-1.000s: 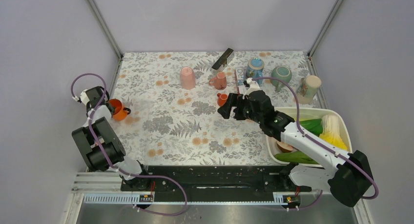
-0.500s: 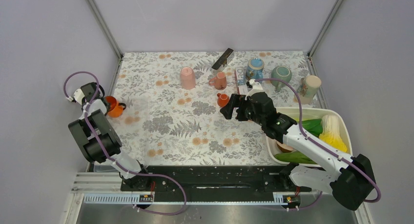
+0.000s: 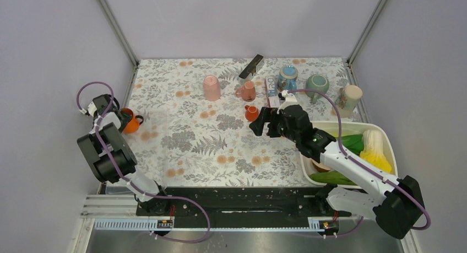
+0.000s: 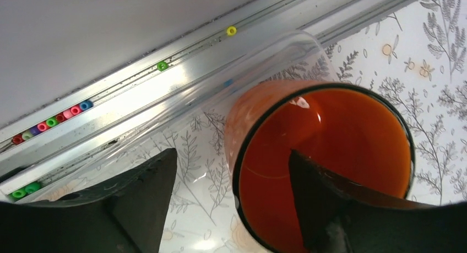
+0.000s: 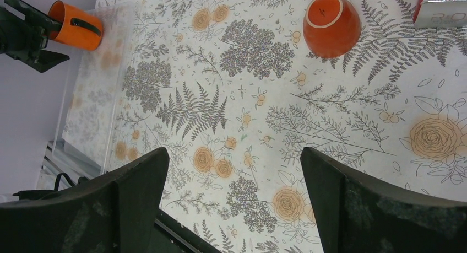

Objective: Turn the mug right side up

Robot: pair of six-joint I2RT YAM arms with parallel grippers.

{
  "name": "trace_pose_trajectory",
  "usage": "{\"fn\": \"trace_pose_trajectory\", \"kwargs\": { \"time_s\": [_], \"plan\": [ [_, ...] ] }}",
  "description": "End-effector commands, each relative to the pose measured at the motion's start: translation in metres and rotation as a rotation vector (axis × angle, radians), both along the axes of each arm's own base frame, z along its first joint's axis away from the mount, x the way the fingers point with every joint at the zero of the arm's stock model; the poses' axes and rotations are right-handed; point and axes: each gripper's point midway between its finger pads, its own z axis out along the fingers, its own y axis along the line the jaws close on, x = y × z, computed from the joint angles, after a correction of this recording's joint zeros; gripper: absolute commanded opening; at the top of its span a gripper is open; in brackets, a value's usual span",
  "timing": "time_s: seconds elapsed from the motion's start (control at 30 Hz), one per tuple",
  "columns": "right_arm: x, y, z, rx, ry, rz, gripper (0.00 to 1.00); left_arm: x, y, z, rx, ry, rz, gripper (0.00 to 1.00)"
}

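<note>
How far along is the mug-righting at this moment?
Done: the orange mug has its mouth up toward the left wrist camera, so it looks righted. In hand: the left gripper straddles its wall, one finger inside, one outside, gaps both sides, so not clamped. Left: withdraw the gripper; whether the mug rests on the table is unclear. The right gripper hangs open, away from it.

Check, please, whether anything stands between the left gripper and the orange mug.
Nothing visible does: the left gripper straddles the mug wall, one finger inside, one outside, both apart from it. Some clear plastic shows near the outer finger.
</note>
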Motion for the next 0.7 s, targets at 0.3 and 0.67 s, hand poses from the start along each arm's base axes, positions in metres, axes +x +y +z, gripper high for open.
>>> {"fn": "trace_pose_trajectory", "kwargs": {
  "time_s": [0.3,0.67],
  "plan": [
    [0.041,-0.018,-0.013,-0.326,-0.05,-0.058,0.99,0.009,-0.031,0.08,0.121,-0.155,-0.279,0.96],
    [0.12,0.019,-0.033,-0.584,-0.039,0.099,0.99,0.018,-0.099,0.098,0.26,-0.16,-0.578,0.97]
  ]
}}
